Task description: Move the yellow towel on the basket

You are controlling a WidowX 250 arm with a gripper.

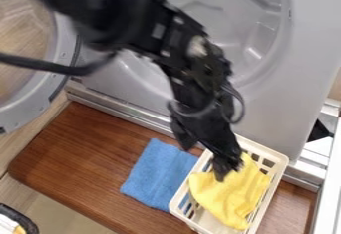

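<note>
The basket (281,164) is cream plastic with slotted walls, and the yellow towel (230,198) lies crumpled inside it. The gripper (225,171) hangs down over the basket, its lower end at the yellow towel's upper part, in from the rim. Whether it is open, closed or gripping the towel, I cannot tell.

The arm (163,34) slants down to the basket from the view's upper left. A black cable (50,66) runs to it from the view's left edge.

As to edges: the yellow towel spreads across most of the basket's width, its left fold close against the left wall, its right edge near the right one. Slots show between it and the basket's far right corner. Toward the near end, pale basket floor shows beside the towel's lower left edge, leaving a little room there.

Just left of the basket, the blue towel (156,173) lies flat, its right edge running up to the basket's side; whether it goes under, I cannot tell. Farther left of the basket, the brown wooden board (73,163) stretches to a rounded corner, giving the widest open stretch. Right of the basket a narrower strip of board runs to a pale frame. Behind the basket rises the grey machine front (286,98), quite near the far rim, with its round door (23,111) standing well apart to the upper left.

Counted: one basket, two towels, one yellow and one blue, one board, one round door.
</note>
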